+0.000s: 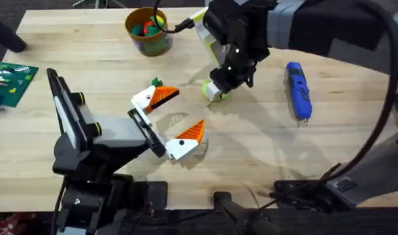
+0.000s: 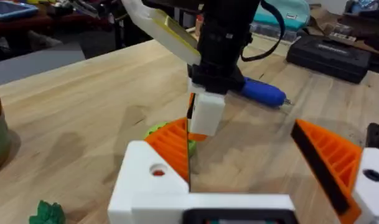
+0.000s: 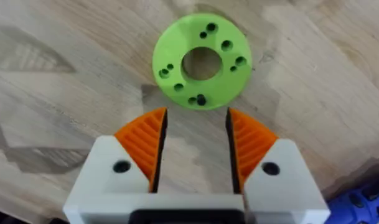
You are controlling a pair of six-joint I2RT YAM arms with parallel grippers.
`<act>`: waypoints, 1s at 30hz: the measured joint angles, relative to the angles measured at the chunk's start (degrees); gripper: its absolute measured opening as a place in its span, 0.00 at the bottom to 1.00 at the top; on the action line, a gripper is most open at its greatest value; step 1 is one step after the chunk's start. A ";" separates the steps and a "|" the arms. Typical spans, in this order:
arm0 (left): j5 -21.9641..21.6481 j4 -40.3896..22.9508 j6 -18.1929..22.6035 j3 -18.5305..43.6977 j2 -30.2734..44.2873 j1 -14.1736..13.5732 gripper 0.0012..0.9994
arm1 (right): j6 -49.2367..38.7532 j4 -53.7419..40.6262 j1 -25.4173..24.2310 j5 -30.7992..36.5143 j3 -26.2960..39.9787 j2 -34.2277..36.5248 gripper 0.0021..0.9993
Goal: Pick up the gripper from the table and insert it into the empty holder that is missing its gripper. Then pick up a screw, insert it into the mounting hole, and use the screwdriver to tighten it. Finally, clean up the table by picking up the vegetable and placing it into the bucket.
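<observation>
My right gripper is open and hangs just over a lime-green round disc with holes, with nothing between its orange pads. From above, the right gripper covers most of the disc. My left gripper is open and empty at mid-table, pointing toward the disc. The vegetable, a small green tuft, lies by the left gripper's far finger and shows as a green tuft. The blue screwdriver lies to the right of the disc. The bucket stands at the back. The holder and the screw are out of view.
A green toy-brick baseplate lies at the table's left edge. Small coloured toys sit inside the bucket. The right arm's body and cable stretch across the back right of the table. Bare wood lies between the left gripper and the screwdriver.
</observation>
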 joint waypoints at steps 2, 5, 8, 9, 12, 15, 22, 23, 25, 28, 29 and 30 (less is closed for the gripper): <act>0.00 0.00 0.00 0.00 0.00 0.00 0.99 | 0.00 0.19 0.00 0.00 -0.03 0.02 0.55; 0.00 0.00 0.00 0.00 0.00 0.00 0.99 | 0.00 1.78 0.00 0.00 -0.61 0.00 0.55; 0.00 0.00 0.00 0.00 0.00 0.00 0.99 | 0.00 2.66 0.01 0.00 -1.86 0.00 0.55; 0.00 0.00 0.00 0.00 0.00 0.00 0.99 | 0.00 2.77 0.03 0.01 -2.34 0.00 0.55; 0.00 0.00 0.00 0.00 0.00 0.00 0.99 | 0.00 3.22 0.16 0.01 -3.27 0.01 0.55; 0.00 0.00 0.00 0.00 0.00 0.00 0.99 | 0.00 3.72 0.33 0.02 -3.37 0.02 0.55; 0.00 0.00 0.00 0.00 0.00 0.00 0.99 | 0.00 5.41 0.33 0.02 -3.37 0.02 0.55; 0.00 0.00 0.00 0.00 0.00 0.00 0.99 | 0.00 5.38 0.33 0.02 -3.37 0.02 0.55; 0.00 0.00 0.00 0.00 0.00 0.00 0.99 | 0.00 5.38 0.33 0.02 -3.37 0.03 0.55; 0.00 0.00 0.00 0.00 0.00 0.00 0.99 | 0.00 5.39 0.33 0.02 -3.37 0.42 0.55; 0.00 0.00 0.00 0.00 0.00 0.00 0.99 | 0.00 5.37 0.33 0.00 -3.37 0.65 0.55; 0.00 0.00 0.00 0.00 0.00 0.00 0.99 | 0.00 5.32 0.33 0.00 -3.37 0.93 0.55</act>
